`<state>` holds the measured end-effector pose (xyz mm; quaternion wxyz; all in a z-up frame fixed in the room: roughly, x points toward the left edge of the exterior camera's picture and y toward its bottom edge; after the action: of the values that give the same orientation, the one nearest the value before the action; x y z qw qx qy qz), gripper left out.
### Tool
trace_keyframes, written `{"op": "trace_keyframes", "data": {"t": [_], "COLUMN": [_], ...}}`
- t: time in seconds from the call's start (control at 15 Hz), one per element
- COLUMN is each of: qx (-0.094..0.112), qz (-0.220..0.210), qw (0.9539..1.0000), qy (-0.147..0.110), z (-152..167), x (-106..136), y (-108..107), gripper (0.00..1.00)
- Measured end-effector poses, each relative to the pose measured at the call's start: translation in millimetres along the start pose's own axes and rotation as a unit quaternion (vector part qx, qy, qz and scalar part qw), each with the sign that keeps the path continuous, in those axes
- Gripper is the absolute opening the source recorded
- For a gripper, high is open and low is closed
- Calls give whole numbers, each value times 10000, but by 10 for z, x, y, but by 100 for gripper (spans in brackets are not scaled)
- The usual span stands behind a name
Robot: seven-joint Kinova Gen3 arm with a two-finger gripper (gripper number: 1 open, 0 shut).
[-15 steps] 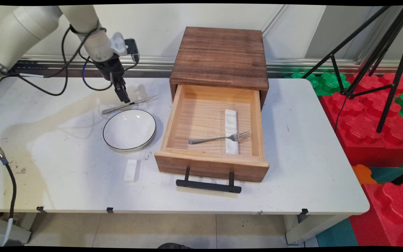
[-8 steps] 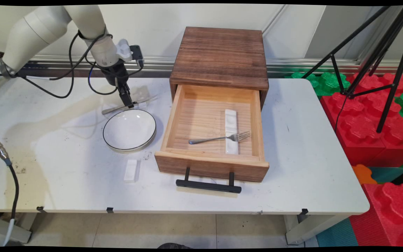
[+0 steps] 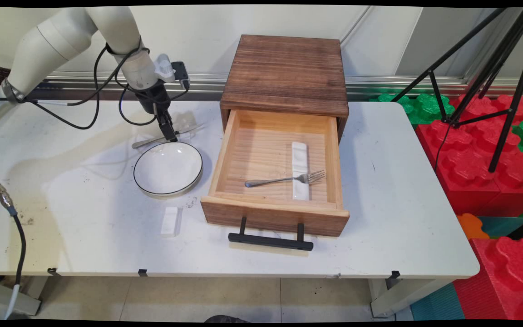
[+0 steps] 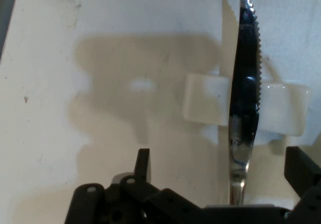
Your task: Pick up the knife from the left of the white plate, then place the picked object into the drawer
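The gripper [image 3: 169, 135] hangs low over a serrated table knife [image 4: 244, 108] whose blade lies across a small white rest [image 4: 205, 105], just behind the black-rimmed white bowl [image 3: 168, 168]; its fingers [image 4: 142, 164] stand spread, the knife between them and untouched. Nearby, the open wooden drawer [image 3: 274, 213] holds a fork [image 3: 284, 179] on a second white rest [image 3: 299, 156]. No writing is readable.

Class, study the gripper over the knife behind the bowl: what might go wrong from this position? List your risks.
1. The serrated steel knife lies across a small white rest; pressing on one end may tip it off.
2. The black two-finger gripper stands open around the knife, which sits nearer one finger, so closing might push it sideways.
3. The black-rimmed white bowl lies just in front; a sliding knife might strike it.
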<state>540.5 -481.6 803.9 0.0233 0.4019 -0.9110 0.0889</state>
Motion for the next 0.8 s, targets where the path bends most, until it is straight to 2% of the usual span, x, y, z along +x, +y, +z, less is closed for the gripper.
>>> {"op": "trace_keyframes", "data": {"t": [0.33,0.4,0.8], "qx": [2,3,-41], "qz": [-42,-47,-41], "qw": [10000,10000,10000], "qy": [16,17,31], "z": [14,15,14], "x": [-27,-33,-70], "y": [-10,-12,0], "gripper": [100,0,0]}}
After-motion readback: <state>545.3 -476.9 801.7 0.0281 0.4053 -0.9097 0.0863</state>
